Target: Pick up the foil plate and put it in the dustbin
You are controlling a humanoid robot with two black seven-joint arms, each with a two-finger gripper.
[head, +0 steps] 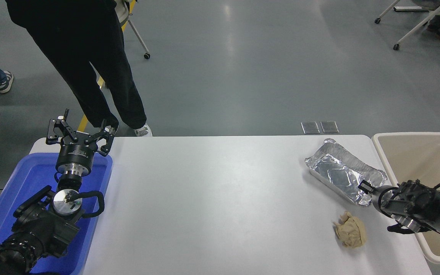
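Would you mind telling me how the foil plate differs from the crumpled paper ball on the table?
The foil plate is shiny silver; the paper ball is matte tan. The plate is a long rectangular tray, clearly larger; the ball is a compact lump. The plate lies farther back, the ball nearer the front edge. Both rest on the white table, near the right gripper.

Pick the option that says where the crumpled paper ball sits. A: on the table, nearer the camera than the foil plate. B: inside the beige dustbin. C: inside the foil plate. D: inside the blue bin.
A: the paper ball lies on the bare white table, apart from the foil plate and nearer the camera, outside both the blue bin and the dustbin.
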